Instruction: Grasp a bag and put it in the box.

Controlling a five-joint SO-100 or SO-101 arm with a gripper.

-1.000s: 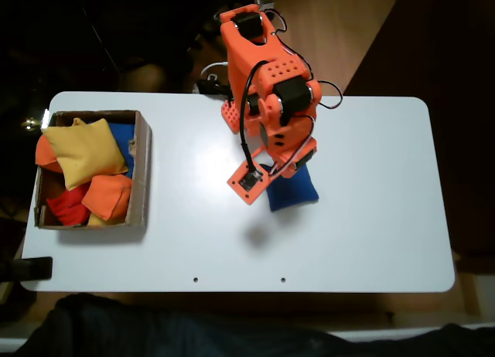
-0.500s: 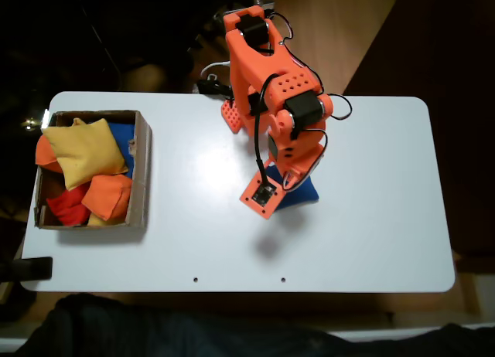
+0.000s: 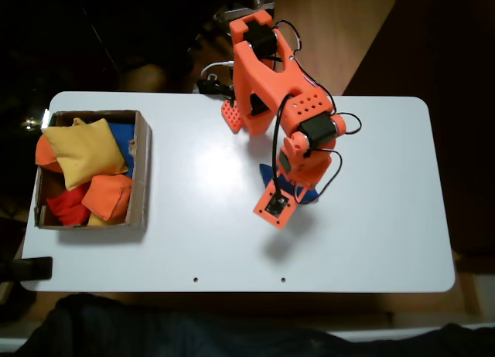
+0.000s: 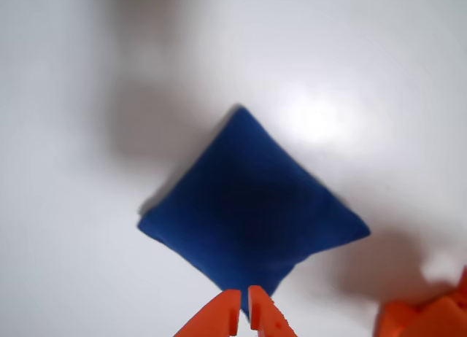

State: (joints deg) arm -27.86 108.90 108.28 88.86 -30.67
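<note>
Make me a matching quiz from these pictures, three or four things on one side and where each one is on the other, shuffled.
Things:
1. blue bag
2. yellow bag
3. box
4. gripper

Places:
A. left end of the table in the fixed view
B. on top of the pile in the box
C. on the bare table under the arm
D. bottom edge of the wrist view, fingertips nearly together

Pairs: 1-C, 2-B, 3-A, 4-D

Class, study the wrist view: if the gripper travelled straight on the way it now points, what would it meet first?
Most likely the blue bag: the gripper aims at its near corner, fingertips nearly together. The gap between them is hard to judge.
</note>
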